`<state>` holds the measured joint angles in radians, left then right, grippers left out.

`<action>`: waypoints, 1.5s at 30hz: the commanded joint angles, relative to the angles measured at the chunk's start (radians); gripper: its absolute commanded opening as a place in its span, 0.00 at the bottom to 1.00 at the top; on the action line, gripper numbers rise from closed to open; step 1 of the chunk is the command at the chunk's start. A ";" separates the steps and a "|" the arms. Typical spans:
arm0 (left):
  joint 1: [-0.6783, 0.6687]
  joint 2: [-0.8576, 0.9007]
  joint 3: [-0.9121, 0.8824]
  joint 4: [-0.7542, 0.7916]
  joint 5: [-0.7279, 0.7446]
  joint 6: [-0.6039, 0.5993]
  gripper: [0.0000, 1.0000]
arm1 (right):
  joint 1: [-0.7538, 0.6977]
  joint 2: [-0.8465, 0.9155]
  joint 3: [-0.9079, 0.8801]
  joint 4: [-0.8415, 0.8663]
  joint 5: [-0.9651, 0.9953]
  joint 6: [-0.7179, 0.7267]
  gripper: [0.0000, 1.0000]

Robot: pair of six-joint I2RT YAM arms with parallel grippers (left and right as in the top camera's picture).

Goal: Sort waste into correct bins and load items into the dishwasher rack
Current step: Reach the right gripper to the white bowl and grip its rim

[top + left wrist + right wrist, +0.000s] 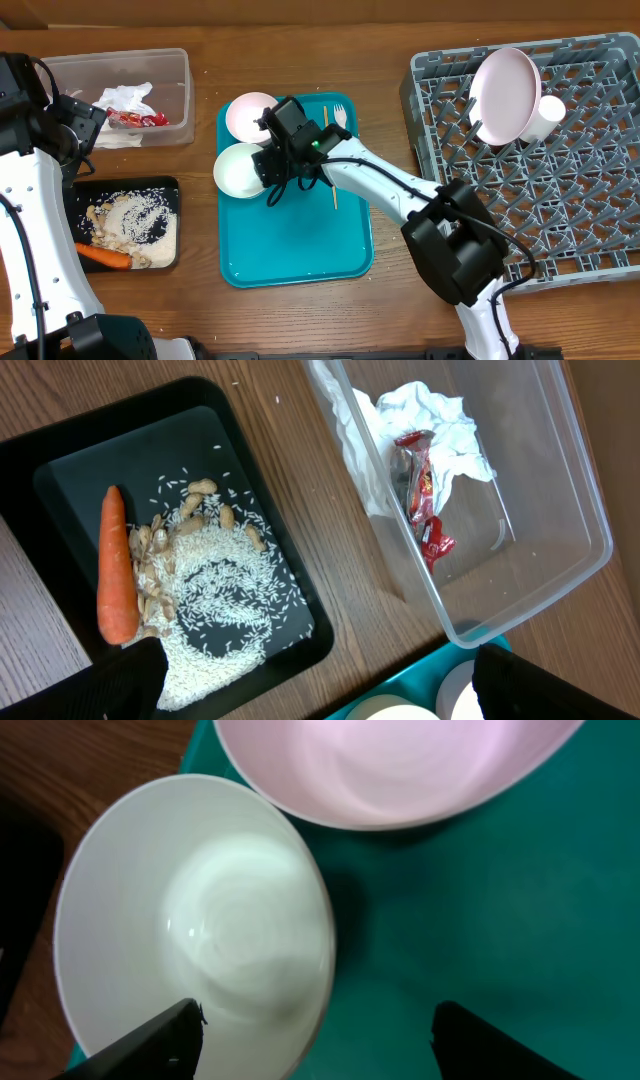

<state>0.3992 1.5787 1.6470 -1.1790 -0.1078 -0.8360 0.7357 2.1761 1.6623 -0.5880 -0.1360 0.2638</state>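
Two bowls stand on the teal tray (300, 250): the white near bowl (238, 170) (190, 920) and the pink far bowl (250, 112) (400, 770). My right gripper (315, 1030) (272, 165) is open, straddling the near bowl's right rim. A white fork (341, 113) and a thin wooden stick (330, 150) lie on the tray. The plate (505, 95) and cup (545, 115) stand in the grey dishwasher rack (560, 200). The clear tub (560, 530) holds napkins (430, 420) and a red wrapper (425, 490). The black tray (60, 460) holds a carrot (117, 565), nuts and rice (220, 610). My left gripper (310, 685) is open, empty.
The clear tub (175, 90) sits at the back left and the black tray (165, 190) in front of it, both left of the teal tray. The rack fills the right side. Bare wood lies between the teal tray and the rack.
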 commanded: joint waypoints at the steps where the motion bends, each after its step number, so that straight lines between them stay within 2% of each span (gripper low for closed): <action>1: -0.001 0.005 0.007 0.002 -0.003 -0.010 1.00 | 0.005 0.027 -0.007 -0.011 0.023 0.029 0.65; 3: -0.001 0.005 0.007 0.002 -0.003 -0.010 1.00 | 0.005 0.043 -0.007 -0.028 0.024 0.029 0.57; 9: -0.001 0.005 0.007 0.002 -0.003 -0.010 1.00 | 0.000 0.051 0.000 -0.131 0.117 0.029 0.56; 13: -0.001 0.005 0.007 0.002 -0.003 -0.010 1.00 | -0.027 0.015 0.040 -0.279 0.232 0.029 0.57; 16: -0.001 0.005 0.007 0.002 -0.003 -0.010 1.00 | -0.041 -0.026 0.077 -0.360 0.299 0.029 0.63; 20: -0.001 0.005 0.007 0.002 -0.003 -0.010 1.00 | -0.045 -0.096 0.162 -0.450 0.346 0.019 0.77; 22: -0.001 0.005 0.007 0.002 -0.003 -0.009 1.00 | -0.045 -0.130 0.205 -0.465 0.325 0.018 0.89; 23: -0.001 0.005 0.007 0.002 -0.003 -0.010 1.00 | -0.041 -0.148 0.220 -0.462 0.274 0.018 0.98; 24: -0.001 0.005 0.007 0.002 -0.003 -0.009 1.00 | -0.037 -0.160 0.224 -0.454 0.183 0.018 1.00; 27: -0.001 0.005 0.007 0.002 -0.003 -0.009 1.00 | -0.036 -0.160 0.218 -0.448 -0.003 0.018 1.00; 30: -0.001 0.005 0.007 0.002 -0.003 -0.009 1.00 | -0.027 -0.146 0.187 -0.415 -0.087 0.018 0.97; 32: -0.001 0.005 0.007 0.002 -0.003 -0.009 1.00 | 0.006 -0.109 0.140 -0.368 -0.083 0.018 0.84; 40: -0.001 0.005 0.007 0.002 -0.003 -0.009 1.00 | 0.070 -0.035 0.119 -0.362 -0.080 -0.014 0.84; 45: -0.001 0.005 0.007 0.002 -0.003 -0.009 1.00 | 0.119 0.004 0.117 -0.365 -0.003 -0.026 0.84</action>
<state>0.3992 1.5787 1.6470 -1.1790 -0.1078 -0.8356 0.8288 2.1635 1.7790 -0.9565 -0.1928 0.2577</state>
